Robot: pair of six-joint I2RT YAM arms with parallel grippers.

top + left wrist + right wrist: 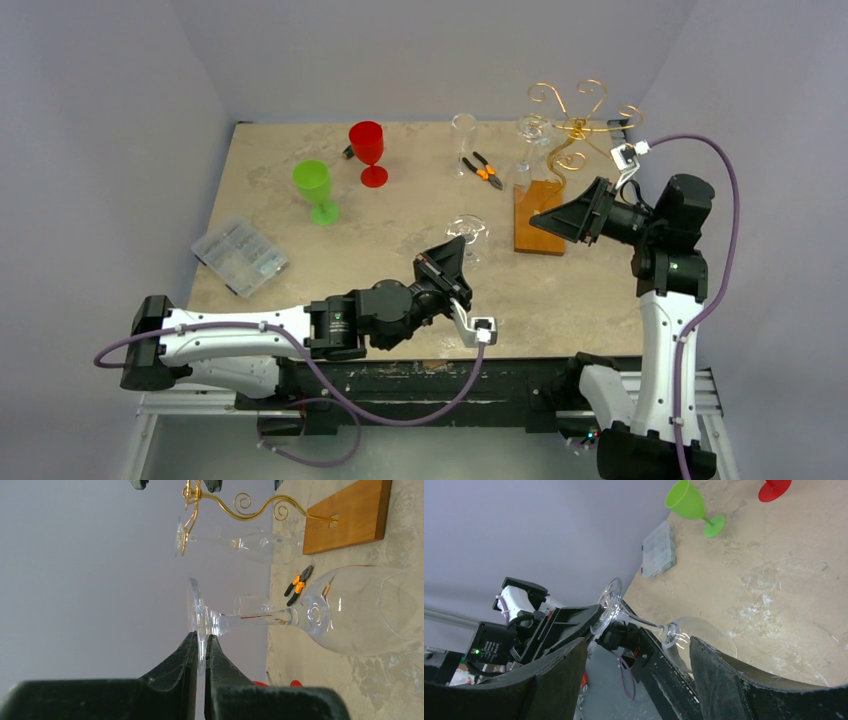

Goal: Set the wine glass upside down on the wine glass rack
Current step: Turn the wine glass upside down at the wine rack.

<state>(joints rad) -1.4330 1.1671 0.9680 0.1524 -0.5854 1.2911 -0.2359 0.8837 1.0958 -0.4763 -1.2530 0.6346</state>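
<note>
My left gripper [201, 637] is shut on the rim of the foot of a clear wine glass [350, 612]. The glass hangs foot up and bowl down, high over the table [330, 255] near its front middle. From above, the foot [467, 226] shows just beyond the left gripper [458, 247]. The wine glass rack [575, 125], gold wire on a wooden base [538, 215], stands at the back right with another clear glass [252, 545] hanging on it. My right gripper [550, 218] is open beside the base, facing the held glass [704, 640], nothing between its fingers.
A third clear glass [463, 135] stands upright at the back, with orange-handled pliers [487, 170] beside it. A red goblet [368, 150] and a green goblet [315, 190] stand at the back left. A clear plastic box [238, 257] lies at the left edge.
</note>
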